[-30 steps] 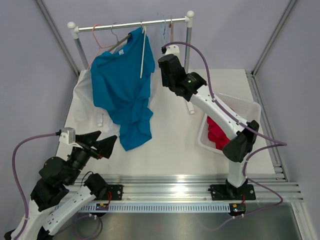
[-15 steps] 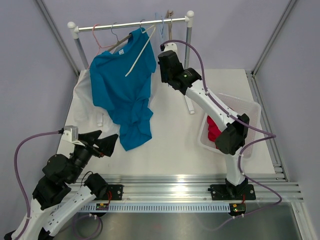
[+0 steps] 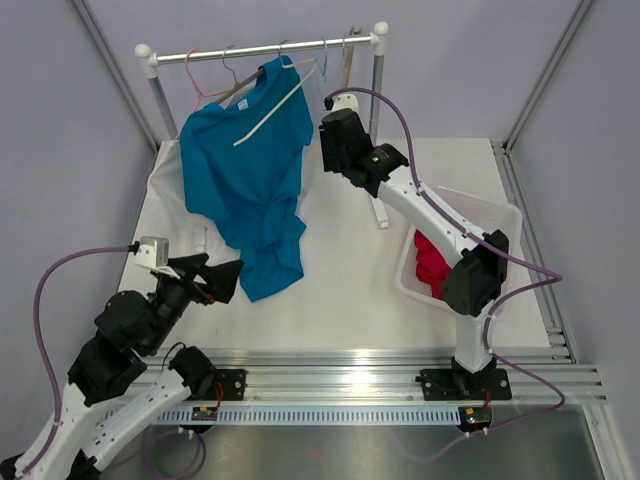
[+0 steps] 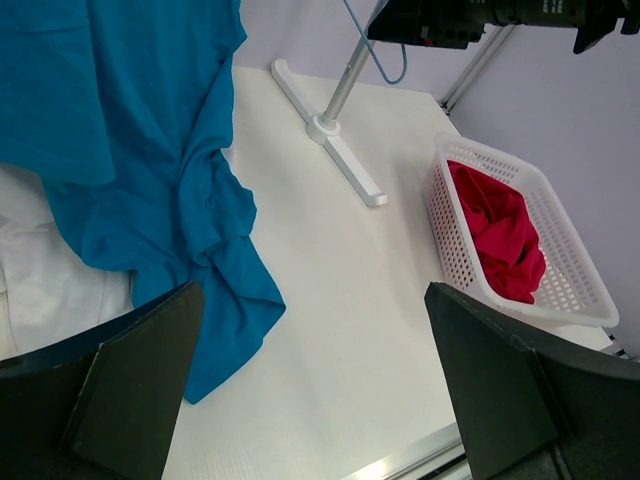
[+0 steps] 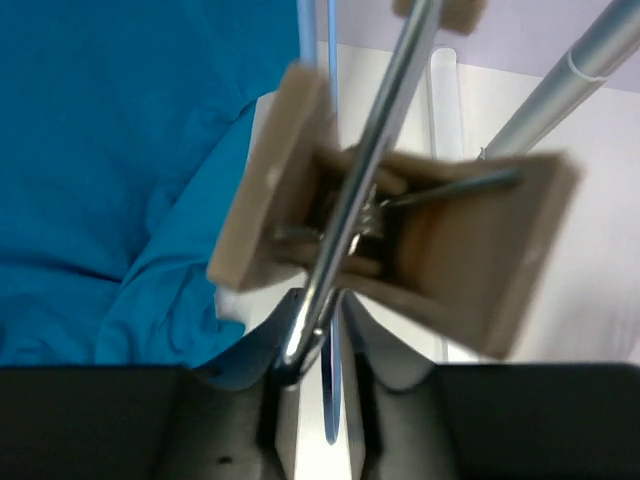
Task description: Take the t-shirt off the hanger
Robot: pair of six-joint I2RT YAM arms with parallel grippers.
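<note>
The t-shirt [image 3: 240, 160] isn't off yet. It hangs from the rail [image 3: 200, 55] up at 11 o'clock in the top view, and its bottom end is bunched up and draped down onto the table [image 3: 340, 270]. A white hanger [image 3: 262, 108] lies tilted across its chest, high end toward 1 o'clock by the collar, low end toward 7.

The right gripper [image 5: 318, 395] is up by the rail, just at the shirt's 3 o'clock side. In its wrist cam the fingers are opening at a shiny rod [image 5: 345, 230], with a blurry wooden clip [image 5: 480, 260] right behind it. That rod is part of a separate clip hanger, not the white one.

The left gripper [image 4: 320, 400] is way down at 7 o'clock, spread wide and gripping nothing, hovering over the table with the shirt's hem just off toward its 3.

There's a white cloth [image 3: 165, 190] lying under the shirt at 9 o'clock. A white basket [image 3: 500, 215] with a red cloth [image 3: 432, 262] in it sits at 3 o'clock, well apart from the shirt.
</note>
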